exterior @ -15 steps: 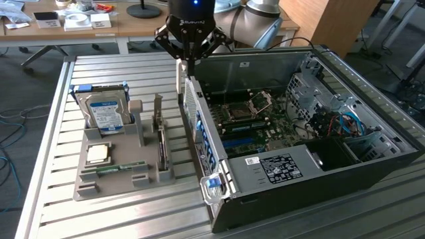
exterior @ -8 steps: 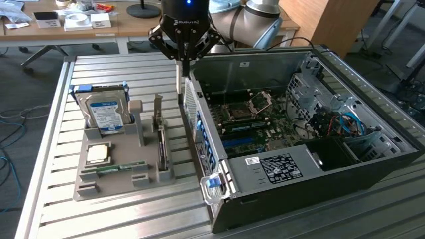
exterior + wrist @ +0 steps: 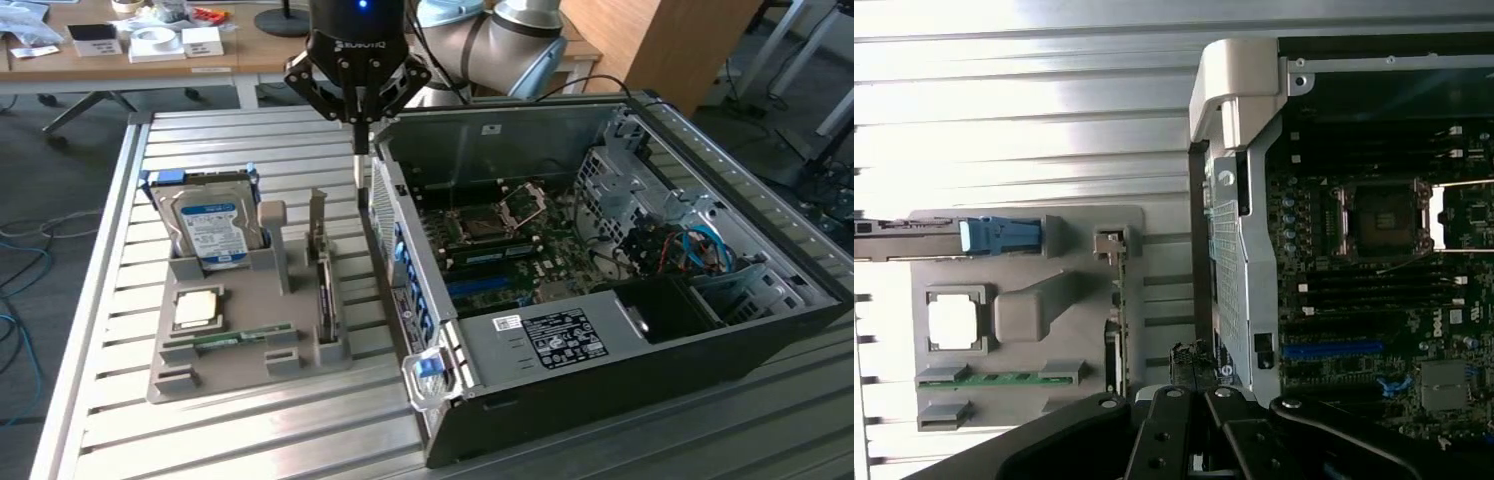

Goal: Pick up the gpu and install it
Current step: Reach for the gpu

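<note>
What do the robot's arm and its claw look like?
The arm is made of fat, round, silver-grey tubes. The gripper is black, with white letters and a small blue light on its body. Its fingers are black jointed bars held together by shiny little bolts.

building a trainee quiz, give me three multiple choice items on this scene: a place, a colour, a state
1. The pincer is: A shut; B wide open; C half open.
2. The hard drive label is: A red; B yellow; C blue and white.
3. The gpu is: A in the pincer; B on edge in the grey tray; C atop the hard drive.
Answers: A, its tips meet; C, blue and white show on it; B, the card stands in a tray slot.
</note>
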`<state>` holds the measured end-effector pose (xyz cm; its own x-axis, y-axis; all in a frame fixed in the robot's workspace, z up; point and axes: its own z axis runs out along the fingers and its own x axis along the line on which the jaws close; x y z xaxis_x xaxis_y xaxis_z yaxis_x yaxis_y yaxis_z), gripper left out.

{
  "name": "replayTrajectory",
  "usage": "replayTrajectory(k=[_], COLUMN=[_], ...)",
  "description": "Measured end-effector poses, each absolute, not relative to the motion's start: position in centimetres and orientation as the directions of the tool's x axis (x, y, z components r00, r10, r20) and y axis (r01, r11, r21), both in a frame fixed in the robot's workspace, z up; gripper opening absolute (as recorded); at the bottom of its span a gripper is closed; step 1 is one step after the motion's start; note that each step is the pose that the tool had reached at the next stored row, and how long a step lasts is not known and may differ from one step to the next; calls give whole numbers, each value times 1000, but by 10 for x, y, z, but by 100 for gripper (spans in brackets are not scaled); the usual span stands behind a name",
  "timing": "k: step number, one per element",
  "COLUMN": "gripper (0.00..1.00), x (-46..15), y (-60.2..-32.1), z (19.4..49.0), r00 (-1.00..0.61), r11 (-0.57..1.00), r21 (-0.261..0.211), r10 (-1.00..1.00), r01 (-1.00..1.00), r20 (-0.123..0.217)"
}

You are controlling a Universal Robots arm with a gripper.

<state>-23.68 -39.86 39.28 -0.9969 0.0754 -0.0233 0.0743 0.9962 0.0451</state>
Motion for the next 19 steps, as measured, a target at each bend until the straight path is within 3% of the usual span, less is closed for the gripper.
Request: replayTrajectory(k=[19], gripper=[11], x=[-249], y=[-399], z=[392], r00=[-997], r11=[996], r21=[45], r10=[75], r01=[74], r20=[-23])
